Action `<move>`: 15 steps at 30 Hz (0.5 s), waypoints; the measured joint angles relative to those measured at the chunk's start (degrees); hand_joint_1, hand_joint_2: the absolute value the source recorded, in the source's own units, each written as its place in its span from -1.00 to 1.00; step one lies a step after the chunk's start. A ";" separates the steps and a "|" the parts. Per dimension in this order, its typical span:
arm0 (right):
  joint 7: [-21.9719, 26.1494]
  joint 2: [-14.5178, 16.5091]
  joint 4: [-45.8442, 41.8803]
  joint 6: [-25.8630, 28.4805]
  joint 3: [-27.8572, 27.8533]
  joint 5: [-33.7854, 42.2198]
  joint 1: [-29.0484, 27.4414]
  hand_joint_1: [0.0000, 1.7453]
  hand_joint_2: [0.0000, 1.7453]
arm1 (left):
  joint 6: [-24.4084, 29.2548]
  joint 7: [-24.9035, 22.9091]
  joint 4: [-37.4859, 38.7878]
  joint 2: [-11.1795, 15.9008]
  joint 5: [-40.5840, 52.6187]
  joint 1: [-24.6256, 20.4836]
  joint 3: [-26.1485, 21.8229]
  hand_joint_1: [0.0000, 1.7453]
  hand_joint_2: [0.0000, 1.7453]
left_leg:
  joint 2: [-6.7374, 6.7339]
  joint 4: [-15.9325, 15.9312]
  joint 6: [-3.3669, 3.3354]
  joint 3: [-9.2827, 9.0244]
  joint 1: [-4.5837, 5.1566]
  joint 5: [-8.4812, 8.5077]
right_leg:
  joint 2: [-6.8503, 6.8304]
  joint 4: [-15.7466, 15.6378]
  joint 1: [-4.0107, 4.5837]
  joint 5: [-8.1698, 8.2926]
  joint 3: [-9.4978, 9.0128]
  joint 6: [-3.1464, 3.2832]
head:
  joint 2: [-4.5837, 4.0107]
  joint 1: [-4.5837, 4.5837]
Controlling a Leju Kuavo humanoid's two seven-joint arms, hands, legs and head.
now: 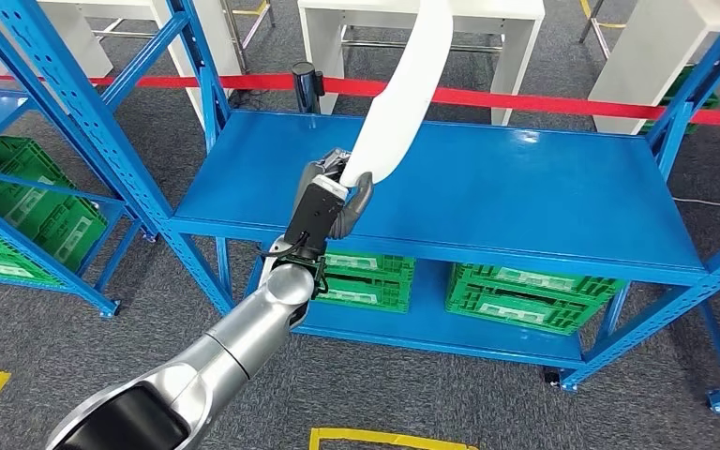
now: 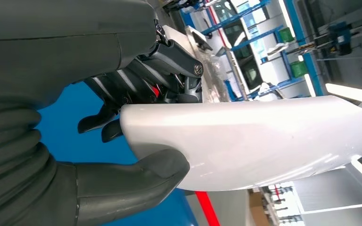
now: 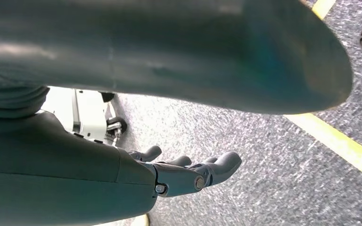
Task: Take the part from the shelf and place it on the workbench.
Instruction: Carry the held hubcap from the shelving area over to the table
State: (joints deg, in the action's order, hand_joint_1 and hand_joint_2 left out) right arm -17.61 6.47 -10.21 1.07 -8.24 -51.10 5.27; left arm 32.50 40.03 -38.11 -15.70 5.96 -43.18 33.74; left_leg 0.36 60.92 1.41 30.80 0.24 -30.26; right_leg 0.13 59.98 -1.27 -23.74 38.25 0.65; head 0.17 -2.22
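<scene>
The part is a long, curved, glossy white panel (image 1: 403, 84). My left hand (image 1: 330, 199) grips its lower end above the front left of the blue shelf's top board (image 1: 525, 202), and the panel rises up and away out of the top of the head view. The left wrist view shows my thumb (image 2: 136, 181) under the white panel (image 2: 264, 141) and the darker fingers (image 2: 169, 61) on its other side. My right hand (image 3: 188, 172) hangs over grey carpet with its fingers loosely extended, holding nothing.
Green crates (image 1: 525, 295) sit on the shelf's lower board, more (image 1: 23, 216) on the blue rack at left. A red tape line (image 1: 544, 101) and white tables (image 1: 422, 19) lie behind the shelf. Yellow floor markings (image 1: 384, 439) lie near my feet.
</scene>
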 joint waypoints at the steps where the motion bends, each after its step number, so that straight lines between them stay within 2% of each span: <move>1: 0.03 0.02 0.00 0.02 -0.05 0.00 -0.02 -1.00 -1.00 | 0.07 0.03 -0.43 0.06 -0.12 -0.04 0.09 1.00 1.00 | 0.01 -1.76 -0.29 -1.01 0.17 -0.20 | 0.00 -0.12 -0.04 0.40 0.03 -0.35 | 0.00 -0.06; 3: 0.08 0.08 0.00 0.04 -0.14 0.00 -0.10 -1.00 -1.00 | 0.16 0.06 -1.01 0.26 -0.24 -0.02 0.29 1.00 1.00 | -0.02 -2.47 -0.97 -0.71 0.30 0.45 | 0.04 -0.56 -0.13 1.21 0.01 -1.17 | 0.00 -0.19; 4: 0.12 0.11 0.00 0.04 -0.22 0.01 -0.15 -1.00 -1.00 | 0.17 0.06 -1.21 0.33 -0.29 -0.02 0.36 1.00 1.00 | -0.10 -2.86 -1.41 -0.52 0.21 0.98 | 0.06 -0.41 -0.15 1.03 0.26 -1.54 | 0.00 -0.24; 5: 0.15 0.13 0.00 0.04 -0.30 0.02 -0.20 -1.00 -1.00 | 0.18 0.05 -1.41 0.37 -0.35 -0.02 0.43 1.00 1.00 | -0.19 -3.19 -1.93 -0.23 0.10 1.70 | 0.09 0.37 -0.13 -0.09 0.75 -1.86 | 0.00 -0.19; 6: 0.24 0.13 0.01 0.03 -0.39 0.03 -0.25 -1.00 -1.00 | 0.19 0.05 -1.56 0.39 -0.44 -0.03 0.48 1.00 1.00 | -0.28 -3.50 -2.34 0.21 -0.05 2.48 | 0.11 2.25 -0.10 -2.20 1.51 -2.11 | 0.00 -0.11; 8: 0.43 0.13 0.01 -0.02 -0.52 0.04 -0.25 -1.00 -1.00 | 0.21 0.03 -1.73 0.50 -0.62 0.03 0.54 1.00 1.00 | -0.35 -3.49 -2.73 1.56 -0.05 3.74 | 0.10 8.79 -0.11 -7.64 3.43 -2.47 | 0.00 0.04; 9: 0.54 0.13 0.01 -0.08 -0.58 0.05 -0.24 -1.00 -1.00 | 0.22 0.02 -1.74 0.61 -0.69 0.10 0.56 1.00 1.00 | -0.40 -3.37 -2.71 2.35 -0.02 4.27 | 0.10 12.10 -0.10 -9.28 4.08 -2.61 | 0.00 0.06; 10: 0.60 0.13 0.01 -0.18 -0.65 0.07 -0.23 -1.00 -1.00 | 0.22 0.00 -1.73 0.72 -0.71 0.17 0.58 1.00 1.00 | -0.45 -3.17 -2.66 3.17 0.00 4.75 | 0.09 14.18 -0.10 -9.63 4.09 -2.70 | 0.00 0.06; 11: 0.63 0.10 0.01 -0.27 -0.74 0.10 -0.22 -1.00 -1.00 | 0.22 -0.01 -1.72 0.86 -0.72 0.22 0.60 1.00 1.00 | -0.49 -2.91 -2.56 3.99 -0.02 5.18 | 0.09 14.51 -0.10 -8.87 3.28 -2.74 | 0.00 0.08; 12: 0.63 0.07 0.00 -0.34 -0.82 0.14 -0.21 -1.00 -1.00 | 0.22 -0.01 -1.72 0.98 -0.73 0.24 0.62 1.00 1.00 | -0.51 -2.56 -2.41 4.79 -0.07 5.55 | 0.07 12.68 -0.12 -7.44 1.39 -2.75 | 0.00 0.08; 13: 0.60 0.03 0.00 -0.38 -0.89 0.16 -0.18 -1.00 -1.00 | 0.21 -0.01 -1.73 1.09 -0.73 0.23 0.62 1.00 1.00 | -0.52 -2.13 -2.21 5.55 -0.12 5.86 | 0.04 9.40 -0.15 -6.28 -1.21 -2.71 | 0.00 0.08; 15: 0.48 -0.03 0.00 -0.43 -0.94 0.13 -0.07 -1.00 -1.00 | 0.21 -0.02 -1.84 1.26 -0.74 0.24 0.62 1.00 1.00 | -0.50 -1.33 -1.59 6.73 -0.06 6.41 | 0.08 2.69 0.05 -6.10 -5.77 -2.21 | 0.00 0.06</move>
State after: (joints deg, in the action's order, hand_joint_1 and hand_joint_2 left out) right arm -17.13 6.44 -10.21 0.64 -9.18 -50.97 5.20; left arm 32.70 40.01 -39.95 -14.45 5.22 -42.94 34.36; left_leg -0.14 59.58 -0.18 37.54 0.18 -23.85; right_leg 0.21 62.67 -1.21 -29.84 32.47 -1.56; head 0.17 -2.16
